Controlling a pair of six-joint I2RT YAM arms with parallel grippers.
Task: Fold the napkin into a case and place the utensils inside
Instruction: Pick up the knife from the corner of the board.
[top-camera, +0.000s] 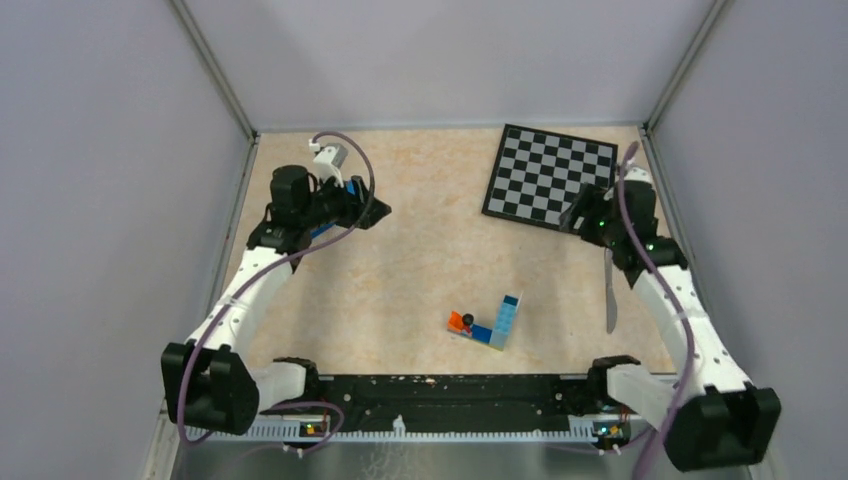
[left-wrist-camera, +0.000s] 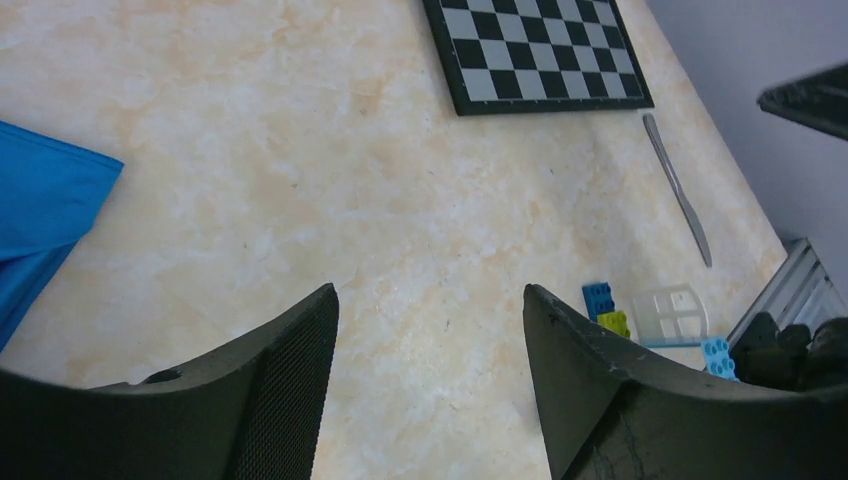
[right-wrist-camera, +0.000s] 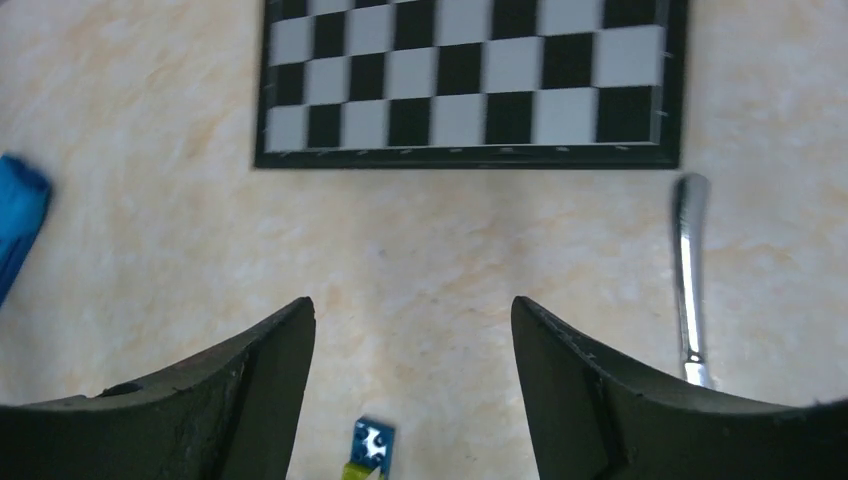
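Hovering left pincer (left-wrist-camera: 428, 302) agape, right pincer (right-wrist-camera: 412, 306) agape

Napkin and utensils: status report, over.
Open, empty: left gripper, right gripper. Napkin partly seen, left side; knife bare on table, fork not seen. Brick block mid-table, apart from both.

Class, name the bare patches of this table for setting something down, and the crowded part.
Bare: the wide middle between the napkin and the chessboard; also the near-left stretch beside the toy bricks. Crowded: the right side, where chessboard, knife and right arm sit close.
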